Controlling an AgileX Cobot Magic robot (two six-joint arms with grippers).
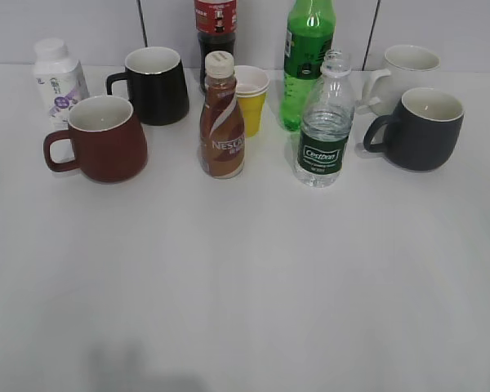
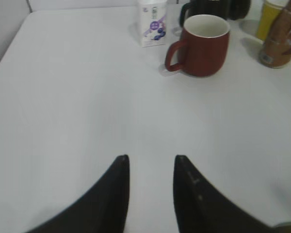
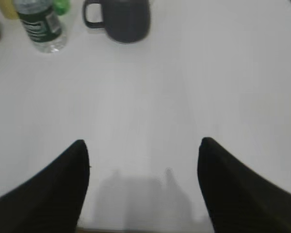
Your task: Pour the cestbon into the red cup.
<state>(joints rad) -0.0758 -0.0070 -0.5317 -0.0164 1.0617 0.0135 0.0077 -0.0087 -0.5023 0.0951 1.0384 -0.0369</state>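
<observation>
— High over bare tabletop (image 2: 77,97), left gripper (image 2: 151,167): dark fingers (image 2: 117,194) parted by a narrow gap, nothing between them. Seen only from the left wrist view; out of sight from the exterior view.

— Right gripper (image 3: 141,155)?

— Spread wide, much wider than the left, empty too, hanging above plain white surface with its own shadow below. Also missing from the exterior view.

— Beyond the left gripper?

— Ahead and slightly right, well apart: red cup (image 2: 201,44), upright, white inside, handle turned left. Just behind it a small white bottle with a purple label (image 2: 153,24). Further right, a brown Nescafe bottle (image 2: 280,41) and a yellow paper cup (image 2: 270,17), both cut by the frame edge.

— And beyond the right gripper?

— Far ahead to the left: cestbon (image 3: 40,26), only its lower part showing, green label visible. Beside it a dark grey mug (image 3: 123,19), handle toward the bottle.

— Layout from the exterior view?

— Red cup (image 1: 102,139) at front left, handle left. Cestbon (image 1: 324,122) at front right, upright, no cap on its neck, partly filled with water. Nescafe bottle (image 1: 222,118) between the two, well apart from each. Behind: black mug (image 1: 155,86), yellow paper cup (image 1: 251,100), cola bottle (image 1: 216,33), tall bright green bottle (image 1: 307,61) just behind the cestbon. Dark grey mug (image 1: 420,129) right of the cestbon, white mug (image 1: 404,72) behind that.
</observation>
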